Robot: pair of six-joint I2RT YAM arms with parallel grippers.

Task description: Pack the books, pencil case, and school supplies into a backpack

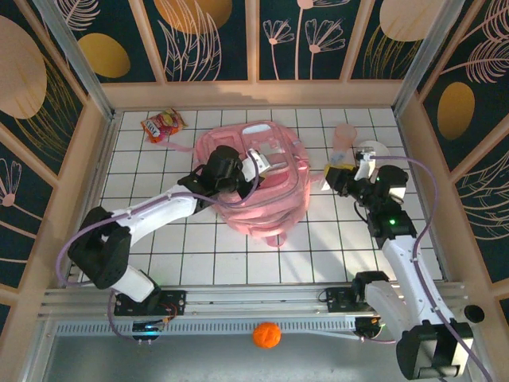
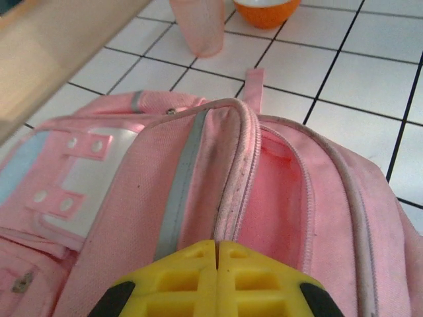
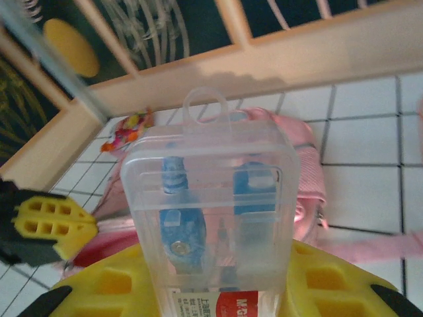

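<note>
Toward the table's [image 1: 238,255] far-left corner, a red-orange snack bag [image 1: 161,125] is lying close to the back wall. Right of it, mid-table, the pink backpack [image 1: 274,199] is lying flat, and we are reaching our left gripper [image 2: 217,264] onto its upper part. Its yellow fingers [image 2: 178,281] are pressing fully together with the zippered rim of the opening running straight in between them, so we are pinching that rim while the compartment beside it is gaping open. Further right, a pink cup [image 1: 343,139] is standing just beyond the backpack's far-right corner. Beside that cup, we are gripping a clear plastic supply box [image 3: 211,191] in our right gripper [image 3: 221,290], right of the backpack and apart from it; blue items and a red-and-white label are showing through its walls.
</note>
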